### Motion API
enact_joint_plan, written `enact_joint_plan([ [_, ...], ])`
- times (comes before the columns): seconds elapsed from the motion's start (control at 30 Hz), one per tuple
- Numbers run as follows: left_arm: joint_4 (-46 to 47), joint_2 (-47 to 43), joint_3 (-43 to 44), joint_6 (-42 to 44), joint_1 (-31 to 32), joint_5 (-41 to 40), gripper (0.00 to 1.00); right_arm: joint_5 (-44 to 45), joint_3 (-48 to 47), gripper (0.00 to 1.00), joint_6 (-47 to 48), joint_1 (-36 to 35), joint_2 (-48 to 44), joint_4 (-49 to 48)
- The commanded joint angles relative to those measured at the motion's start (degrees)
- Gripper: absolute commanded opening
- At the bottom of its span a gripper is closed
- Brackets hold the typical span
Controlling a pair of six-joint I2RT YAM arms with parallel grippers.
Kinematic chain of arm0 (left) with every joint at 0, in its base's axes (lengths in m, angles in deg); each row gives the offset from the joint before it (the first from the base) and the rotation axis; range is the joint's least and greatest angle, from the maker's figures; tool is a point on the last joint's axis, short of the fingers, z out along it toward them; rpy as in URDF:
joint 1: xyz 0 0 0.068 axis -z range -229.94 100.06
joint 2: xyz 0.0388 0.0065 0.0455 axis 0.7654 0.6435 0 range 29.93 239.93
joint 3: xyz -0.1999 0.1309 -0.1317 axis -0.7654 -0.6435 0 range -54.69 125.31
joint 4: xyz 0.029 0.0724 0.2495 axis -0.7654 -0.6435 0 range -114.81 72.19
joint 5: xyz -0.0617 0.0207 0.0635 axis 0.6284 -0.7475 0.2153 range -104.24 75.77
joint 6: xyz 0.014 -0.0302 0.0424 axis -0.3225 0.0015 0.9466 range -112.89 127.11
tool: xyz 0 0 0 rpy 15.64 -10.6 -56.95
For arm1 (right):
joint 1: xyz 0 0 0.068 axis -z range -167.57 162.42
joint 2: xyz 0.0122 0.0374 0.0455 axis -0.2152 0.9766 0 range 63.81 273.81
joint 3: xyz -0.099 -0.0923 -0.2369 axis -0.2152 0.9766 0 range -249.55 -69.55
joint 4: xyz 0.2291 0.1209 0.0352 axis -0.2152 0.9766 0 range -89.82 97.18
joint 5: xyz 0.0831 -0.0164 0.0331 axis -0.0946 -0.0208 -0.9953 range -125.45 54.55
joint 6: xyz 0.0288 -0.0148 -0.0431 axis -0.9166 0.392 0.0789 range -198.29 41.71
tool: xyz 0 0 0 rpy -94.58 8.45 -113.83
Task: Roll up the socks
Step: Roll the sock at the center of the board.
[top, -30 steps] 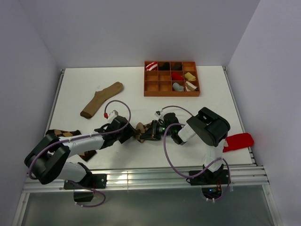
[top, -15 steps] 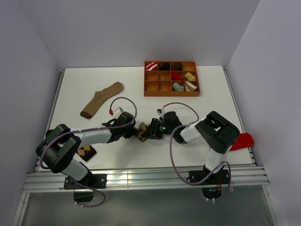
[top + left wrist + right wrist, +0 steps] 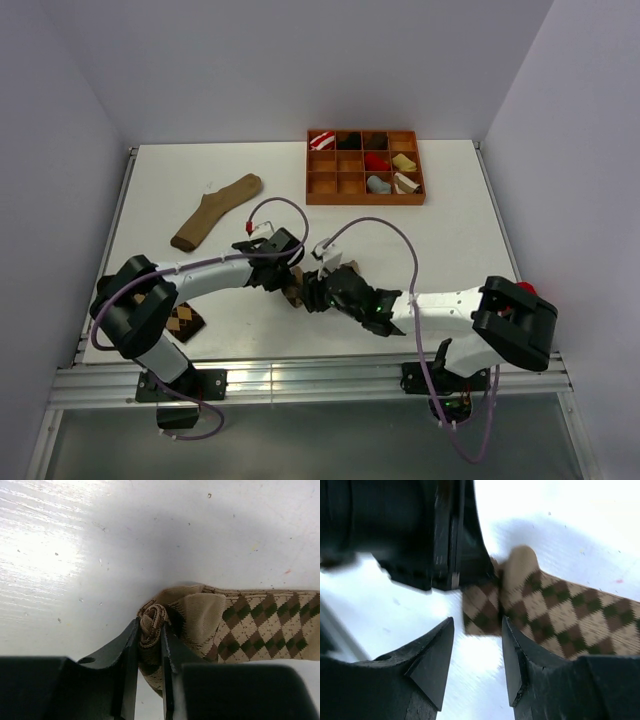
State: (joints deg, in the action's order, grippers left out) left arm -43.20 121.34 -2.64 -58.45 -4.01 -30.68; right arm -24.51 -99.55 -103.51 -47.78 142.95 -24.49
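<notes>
A lighter brown argyle sock [image 3: 250,625] lies on the white table between my two grippers, one end folded into a small roll. My left gripper [image 3: 149,627] is shut on that rolled end. From above, the left gripper [image 3: 288,272] sits just left of the sock [image 3: 296,292]. My right gripper [image 3: 477,625] is open, with the sock's [image 3: 555,615] folded edge just beyond its tips and along its right finger. It [image 3: 312,290] faces the left gripper's fingers [image 3: 452,555] closely. A darker argyle sock [image 3: 182,322] lies partly under the left arm.
A long tan sock [image 3: 215,212] lies at the back left. A wooden compartment tray [image 3: 365,200] with several rolled socks stands at the back right. A red sock [image 3: 526,289] peeks out behind the right arm's elbow near the right edge.
The left gripper has closed on the sock's rolled end. The right gripper has opened off the sock, and the right arm's elbow has swung out to the right and lower.
</notes>
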Motion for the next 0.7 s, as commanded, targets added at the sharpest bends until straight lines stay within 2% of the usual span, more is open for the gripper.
enact_joint_plan([
  [0.0,-5.81,1.57,2.88,3.07,0.30,-1.40,0.06,13.57,-2.17,0.51,8.42,-3.94,2.59,1.55],
  [0.27,-6.69,3.50,4.37,4.04,0.30,0.45,0.06,23.07,-7.53,0.53,15.97,-13.44,9.63,0.58],
  [0.67,-7.04,4.03,4.64,3.60,0.30,1.15,0.07,25.97,-14.74,0.52,17.48,-15.21,21.85,3.39],
])
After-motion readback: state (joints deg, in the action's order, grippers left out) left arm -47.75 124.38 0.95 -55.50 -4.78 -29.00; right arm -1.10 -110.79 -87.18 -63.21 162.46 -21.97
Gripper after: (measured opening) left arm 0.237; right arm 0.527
